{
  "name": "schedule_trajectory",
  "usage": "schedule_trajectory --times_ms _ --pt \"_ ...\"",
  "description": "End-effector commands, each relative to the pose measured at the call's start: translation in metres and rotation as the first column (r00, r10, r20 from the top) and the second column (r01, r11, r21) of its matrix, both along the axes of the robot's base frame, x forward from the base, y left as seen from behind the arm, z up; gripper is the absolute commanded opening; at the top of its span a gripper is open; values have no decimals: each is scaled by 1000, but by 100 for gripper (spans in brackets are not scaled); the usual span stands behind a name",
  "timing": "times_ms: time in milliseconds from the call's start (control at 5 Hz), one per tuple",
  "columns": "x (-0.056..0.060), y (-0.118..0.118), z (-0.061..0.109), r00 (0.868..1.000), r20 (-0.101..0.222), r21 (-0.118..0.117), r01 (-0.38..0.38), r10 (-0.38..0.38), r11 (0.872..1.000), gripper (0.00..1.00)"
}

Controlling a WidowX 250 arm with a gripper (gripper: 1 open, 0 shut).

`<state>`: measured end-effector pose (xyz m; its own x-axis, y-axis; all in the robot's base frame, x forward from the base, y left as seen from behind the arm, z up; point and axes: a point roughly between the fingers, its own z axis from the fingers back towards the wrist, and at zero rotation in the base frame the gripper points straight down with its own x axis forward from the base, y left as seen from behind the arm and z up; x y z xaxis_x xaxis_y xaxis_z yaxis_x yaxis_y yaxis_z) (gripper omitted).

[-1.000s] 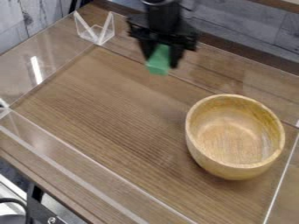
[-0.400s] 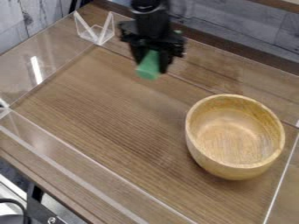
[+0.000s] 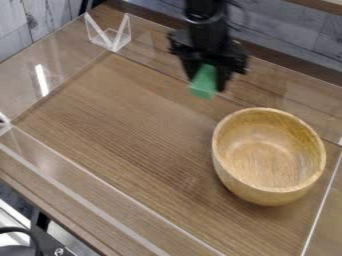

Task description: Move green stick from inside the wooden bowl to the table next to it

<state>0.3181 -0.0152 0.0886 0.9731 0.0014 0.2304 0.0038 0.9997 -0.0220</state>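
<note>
My black gripper point(image 3: 206, 72) hangs above the back part of the table point(image 3: 120, 130), shut on the green stick point(image 3: 203, 82). The bright green block pokes out below the fingers, held clear of the tabletop. The wooden bowl point(image 3: 270, 156) sits at the right, round and light tan, with nothing inside it. The stick hangs up and to the left of the bowl's rim, apart from it.
Clear acrylic walls point(image 3: 54, 165) run along the table's edges. A small clear bracket point(image 3: 107, 32) stands at the back left corner. Bare wood-grain surface stretches left and in front of the bowl.
The gripper with the green stick swung a little left, then moved right and slightly down, ending closer to the bowl.
</note>
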Motion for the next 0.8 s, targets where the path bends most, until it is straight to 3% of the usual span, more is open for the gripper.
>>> schedule_trajectory --times_ms 0,200,600 --pt "13 41 12 997 66 19 -38 37 999 0" --pt "15 78 7 996 70 38 -60 57 997 0" --pt "23 6 7 996 91 8 23 -24 1000 0"
